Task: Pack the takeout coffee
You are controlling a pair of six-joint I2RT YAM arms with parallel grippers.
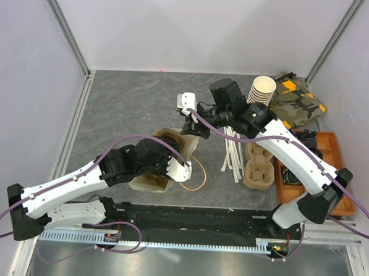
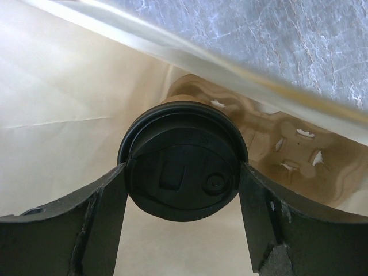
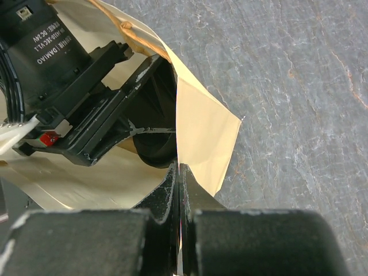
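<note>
One takeout coffee [image 2: 183, 164] inside paper bag [image 2: 69, 86]

White print "DAMIAO" on black motor housing [image 3: 45, 41]; smaller line beside it illegible.

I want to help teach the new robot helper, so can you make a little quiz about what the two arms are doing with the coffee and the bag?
1. True or false: the right gripper is pinched shut on the edge of the paper bag.
2. What does the left gripper hold between its fingers? A) the black-lidded takeout coffee; B) a banana; C) nothing.
3. Fill in: the takeout coffee is ___ the paper bag.
Key: 1 true; 2 A; 3 inside.
</note>
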